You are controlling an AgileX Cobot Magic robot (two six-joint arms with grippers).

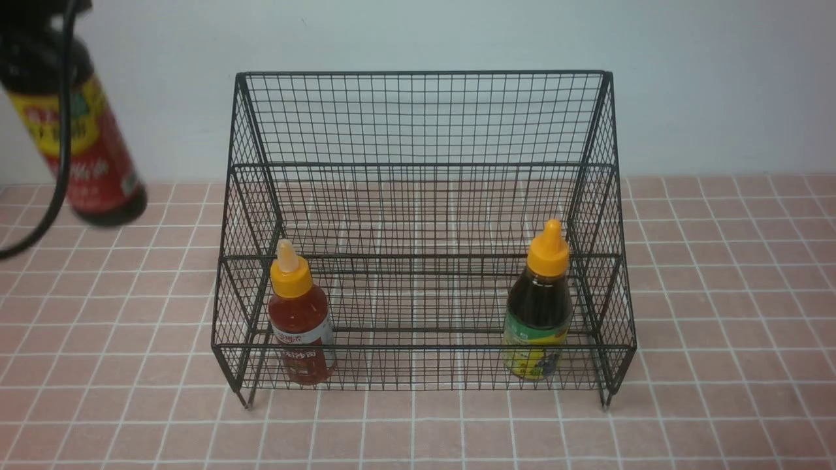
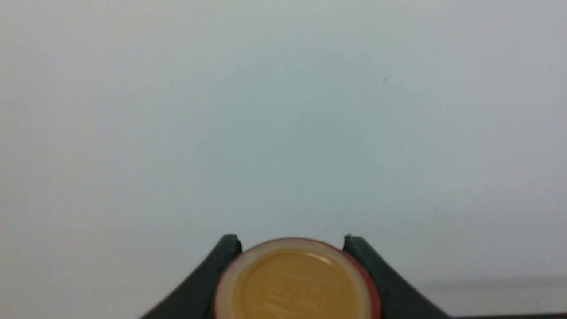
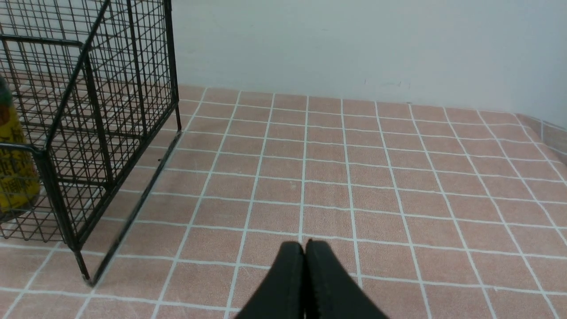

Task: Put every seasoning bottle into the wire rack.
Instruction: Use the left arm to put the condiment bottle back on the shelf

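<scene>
- While two of the three bottles already stand inside the wire rack [image 1: 424, 228], the third hangs in the air at the far left of the front view, so the task reads as roughly two-thirds done.
- Soy-sauce bottle [image 1: 81, 147]: tall, dark, red-yellow label, tilted and clear of the tiled surface [image 1: 718, 326], well apart from the rack's left side. A black cable crosses in front of it.
- Left gripper [image 2: 292, 241]: its fingers [image 2: 221, 261] pinch the bottle's cap, one on each side, as the left wrist view shows; only blank wall lies beyond.
- Red-sauce bottle [image 1: 299, 316]: upright on the rack's lowest tier, near the left wall, yellow nozzle cap up. Placed.
- Dark squeeze bottle [image 1: 539, 307]: upright on the same tier, near the right wall, orange cap up. Placed.
- Right gripper [image 3: 304, 248]: fingers pressed together, nothing held, hovering over bare tiles just outside the rack's right side.
- Outstanding: carry the soy-sauce bottle over the rack and set it down. The open middle of the rack looks to offer room; its height suggests it must be lowered in over the front edge.
</scene>
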